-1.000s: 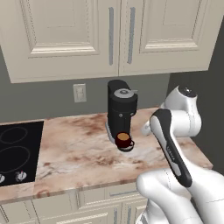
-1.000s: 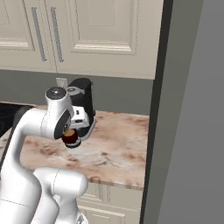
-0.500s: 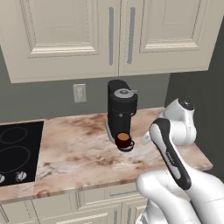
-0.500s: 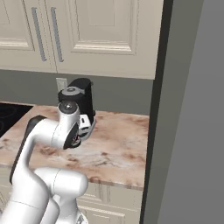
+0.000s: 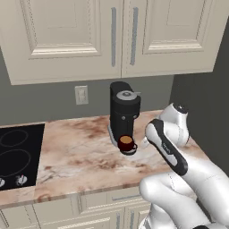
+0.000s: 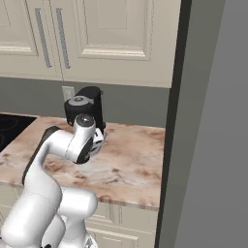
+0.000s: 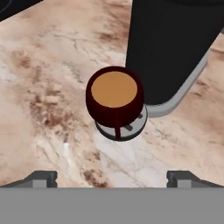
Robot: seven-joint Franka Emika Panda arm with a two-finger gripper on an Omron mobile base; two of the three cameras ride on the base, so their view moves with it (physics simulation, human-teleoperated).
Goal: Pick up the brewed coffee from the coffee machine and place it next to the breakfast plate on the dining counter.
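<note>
The dark maroon mug of brewed coffee [image 7: 115, 98] stands on the small drip base [image 7: 131, 127] of the black coffee machine [image 5: 124, 112], its handle turned toward my hand. From the left base camera the mug [image 5: 126, 143] sits under the brewer's head. My gripper [image 7: 113, 178] is open, with its fingertips [image 7: 41, 178] wide apart. It is short of the mug and touches nothing. In the left base view the gripper [image 5: 145, 142] hangs just right of the mug. The arm hides the mug in the right base view, where the coffee machine [image 6: 85, 109] rises behind it. The breakfast plate and dining counter are out of view.
The machine stands on a pinkish marbled countertop [image 5: 76, 156] with a black cooktop [image 5: 18, 152] at its left end. Cream wall cabinets [image 5: 116, 36] hang above, and a wall outlet [image 5: 81, 95] is behind. A tall grey panel [image 6: 208, 121] closes off the right side.
The arm has swung lower and folded in front of the machine, now hiding the mug in the right base view. The mug has stayed on the drip base.
</note>
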